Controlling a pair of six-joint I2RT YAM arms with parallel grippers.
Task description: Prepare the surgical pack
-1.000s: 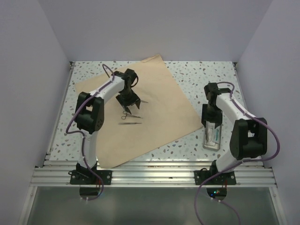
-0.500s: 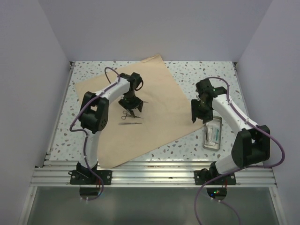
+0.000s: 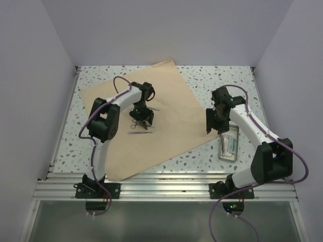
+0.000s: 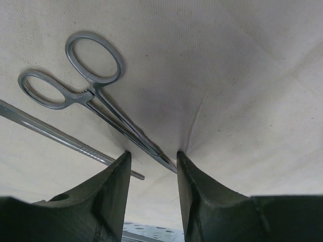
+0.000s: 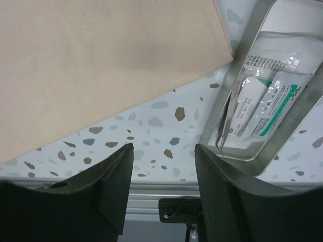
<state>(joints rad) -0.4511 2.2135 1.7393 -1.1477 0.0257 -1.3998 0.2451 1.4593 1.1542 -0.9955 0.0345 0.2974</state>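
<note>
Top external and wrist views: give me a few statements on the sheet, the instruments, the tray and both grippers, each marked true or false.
1. The surgical pack lies spread out flat, not folded. True.
2. The ring-handled forceps lie in the metal tray. False: they lie on the surgical pack, their tips between the fingers of the open left gripper.
3. The right gripper is shut on a packet. False: it is open and empty, over the pack's corner, beside the tray.
4. The tray holds sealed packets and tweezers. True.
</note>
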